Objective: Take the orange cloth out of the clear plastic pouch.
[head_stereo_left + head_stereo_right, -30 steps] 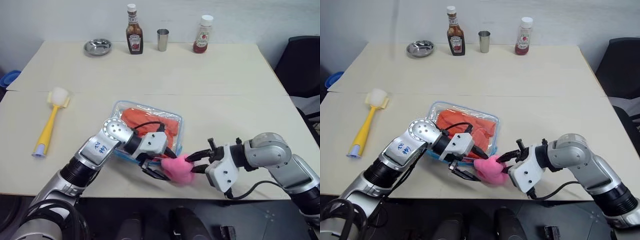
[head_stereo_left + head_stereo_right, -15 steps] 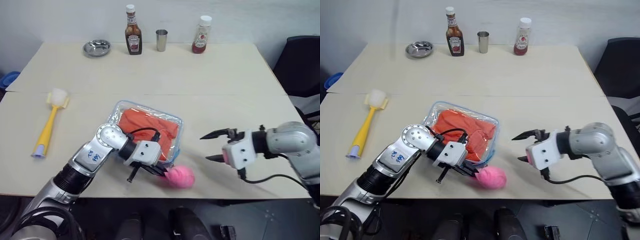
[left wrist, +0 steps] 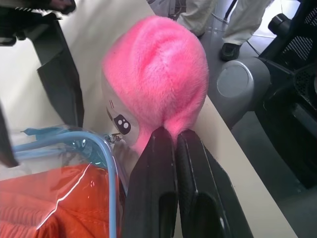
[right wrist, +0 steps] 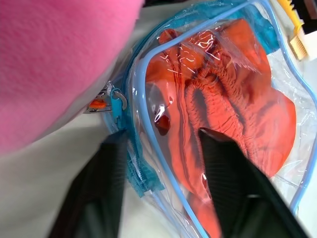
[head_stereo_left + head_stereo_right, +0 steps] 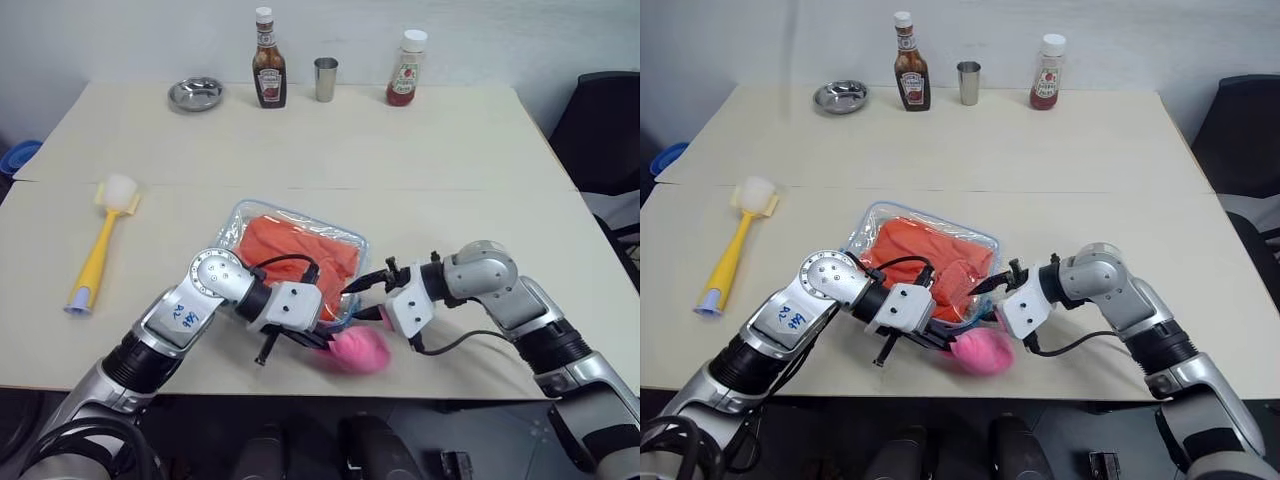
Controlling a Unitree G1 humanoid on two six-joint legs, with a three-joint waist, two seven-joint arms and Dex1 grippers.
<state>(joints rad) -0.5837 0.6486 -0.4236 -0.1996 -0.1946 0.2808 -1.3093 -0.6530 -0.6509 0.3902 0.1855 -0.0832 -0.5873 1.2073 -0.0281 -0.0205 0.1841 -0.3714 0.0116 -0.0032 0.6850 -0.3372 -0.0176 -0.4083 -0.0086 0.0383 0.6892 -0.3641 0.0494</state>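
From the left eye view, the clear plastic pouch point(image 5: 296, 262) lies on the surface point(image 5: 460, 160) toward its near edge, around the middle, with the orange cloth point(image 5: 300, 250) still folded inside it. The left hand point(image 5: 322, 340) sits at the pouch's near corner, clenched on the pink fuzzy ball point(image 5: 358, 350) that hangs off that corner. The right hand point(image 5: 366, 297) reaches in from the right, its two fingers parted at the pouch's near-right side and grasping nothing. A yellow brush point(image 5: 98, 242) lies toward the left edge; two sauce bottles, a metal cup and a small metal bowl stand along the far edge.

In the left wrist view, the two black fingers point(image 3: 163, 188) are pressed together, pinching the base of the pink ball, with the pouch's blue trim point(image 3: 101, 163) just beside them.

In the right wrist view, the spread fingers point(image 4: 233, 183) straddle the pouch's blue zipper edge point(image 4: 130, 148), one finger over the film covering the cloth.

The cloth looks light, soft and crumpled, so it should bunch and drag instead of sliding freely; the film looks slick and floppy. A pinch on a raised fold near the opening seems best, with the pouch anchored by the ball.
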